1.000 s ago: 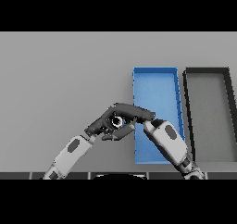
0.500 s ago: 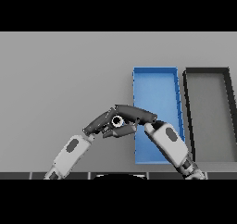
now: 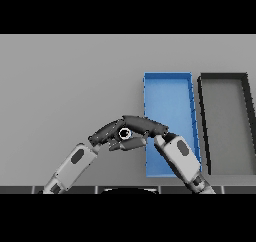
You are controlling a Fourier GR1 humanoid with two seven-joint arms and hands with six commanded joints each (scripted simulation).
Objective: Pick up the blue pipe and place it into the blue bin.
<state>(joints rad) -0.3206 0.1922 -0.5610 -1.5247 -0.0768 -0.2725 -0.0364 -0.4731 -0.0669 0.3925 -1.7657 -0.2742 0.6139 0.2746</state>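
Note:
The pipe (image 3: 124, 133) shows end-on as a small pale-rimmed ring, just left of the blue bin (image 3: 167, 88). My right hand (image 3: 145, 125) reaches left from the bin's near left corner. Its fingers lie over the pipe and its thumb curls under it, so it is shut on the pipe. My left hand (image 3: 101, 134) comes in from the lower left with relaxed fingers and sits right against the pipe's left side. The pipe's length is hidden inside the hands. My right forearm (image 3: 179, 155) covers the bin's near end.
A black bin (image 3: 224, 81) stands directly right of the blue bin, both running away from me. Grey table stretches to the left and beyond the hands.
My right forearm has stayed nearly in place. The pipe stays held at nearly the same spot, and the left hand has barely moved.

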